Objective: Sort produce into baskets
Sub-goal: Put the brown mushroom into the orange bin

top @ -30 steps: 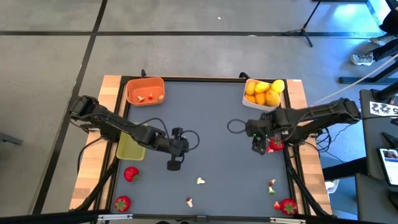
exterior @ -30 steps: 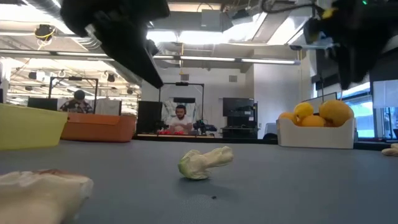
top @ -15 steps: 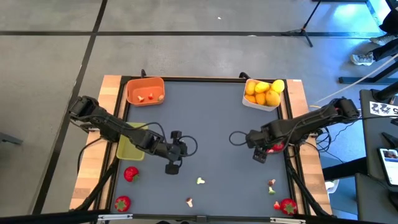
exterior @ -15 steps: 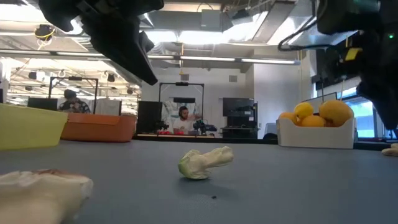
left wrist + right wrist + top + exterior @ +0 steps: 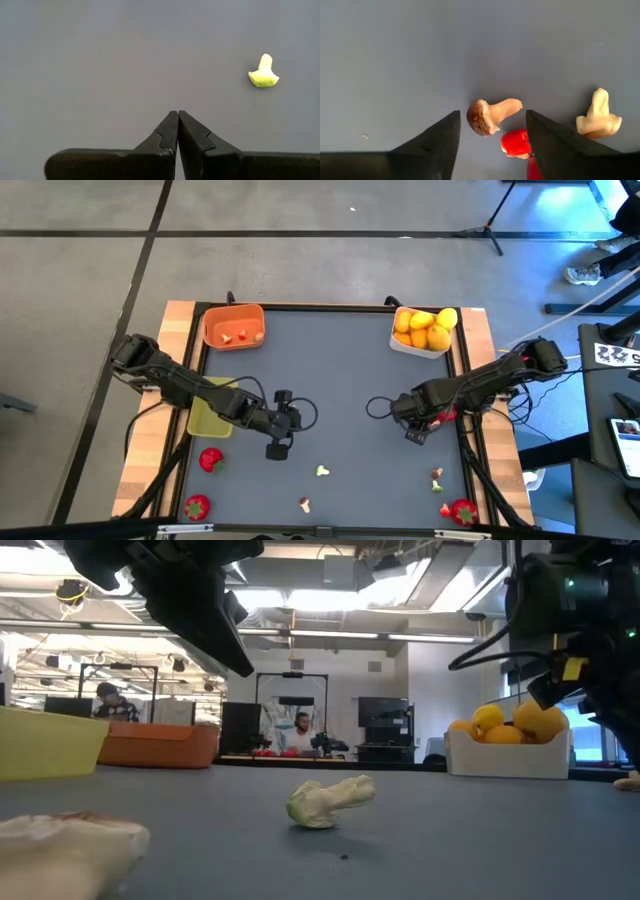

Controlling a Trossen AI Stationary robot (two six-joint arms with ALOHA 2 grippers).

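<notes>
White bin [image 5: 421, 343] holds citrus [image 5: 424, 328], orange bin [image 5: 233, 326] small bits [image 5: 243, 335], yellow-green bin [image 5: 209, 418] looks empty; left pincer [image 5: 277, 450] pinched together, right pincer [image 5: 415, 436] parted, empty.

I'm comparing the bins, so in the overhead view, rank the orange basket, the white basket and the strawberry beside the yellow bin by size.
1. Orange basket and white basket: look alike, unranked.
2. Strawberry: clearly smallest.

Yellow and orange citrus [image 5: 423, 329] fill a white basket [image 5: 399, 344]; an orange basket [image 5: 216, 333] and red strawberries [image 5: 210, 459] dot the grey bench [image 5: 330, 370].
</notes>
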